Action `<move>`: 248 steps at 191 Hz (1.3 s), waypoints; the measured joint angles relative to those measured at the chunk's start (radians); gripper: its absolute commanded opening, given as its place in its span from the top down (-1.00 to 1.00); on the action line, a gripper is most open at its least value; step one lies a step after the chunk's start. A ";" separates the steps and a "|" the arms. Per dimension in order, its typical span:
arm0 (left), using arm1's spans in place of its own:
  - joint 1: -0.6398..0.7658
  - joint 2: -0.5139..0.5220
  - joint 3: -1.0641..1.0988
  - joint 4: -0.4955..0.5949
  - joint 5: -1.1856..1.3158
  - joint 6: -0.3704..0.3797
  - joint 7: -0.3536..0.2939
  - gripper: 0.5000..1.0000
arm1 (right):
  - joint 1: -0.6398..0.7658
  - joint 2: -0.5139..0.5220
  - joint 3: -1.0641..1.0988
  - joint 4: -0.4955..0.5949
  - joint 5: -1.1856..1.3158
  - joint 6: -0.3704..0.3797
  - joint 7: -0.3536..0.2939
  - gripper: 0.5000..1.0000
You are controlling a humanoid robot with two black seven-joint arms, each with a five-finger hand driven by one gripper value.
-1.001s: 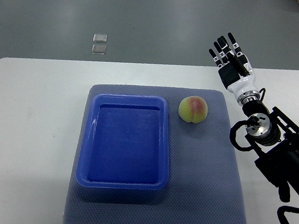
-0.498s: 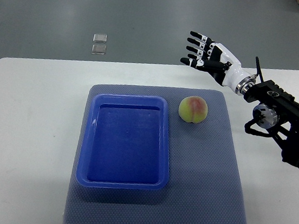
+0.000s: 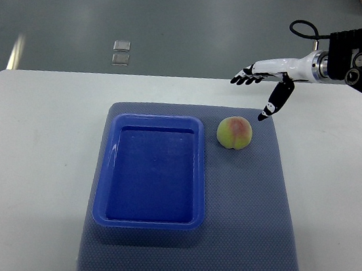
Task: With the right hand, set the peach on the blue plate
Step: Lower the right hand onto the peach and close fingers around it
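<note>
1. Top view, containers: the blue plate [image 3: 153,172], a rectangular tray with nothing in it, lies on the grey mat [image 3: 250,217] toward the mat's left side.
2. Top view, task object: the peach [image 3: 235,132] rests on the mat near its far edge, just beside the plate's far right corner.
3. Top view, hand: the right hand [image 3: 267,80] hangs above the tabletop's far edge, fingers spread, thumb pointing down, holding nothing and apart from the peach.

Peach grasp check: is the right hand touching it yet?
Apart. Top view shows grey mat between the peach and the right hand, fingers spread.
</note>
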 measured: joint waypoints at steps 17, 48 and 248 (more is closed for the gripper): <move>0.000 0.000 -0.001 0.002 0.000 0.000 0.000 -1.00 | -0.010 0.045 -0.005 -0.004 0.003 -0.017 -0.014 -0.72; 0.000 0.000 -0.002 0.005 -0.001 0.000 0.000 -1.00 | -0.035 0.105 -0.017 -0.036 -0.009 -0.048 -0.028 -0.72; 0.000 0.000 -0.001 0.001 -0.003 0.000 0.000 -1.00 | -0.167 0.205 -0.083 -0.153 -0.059 -0.178 -0.032 -0.52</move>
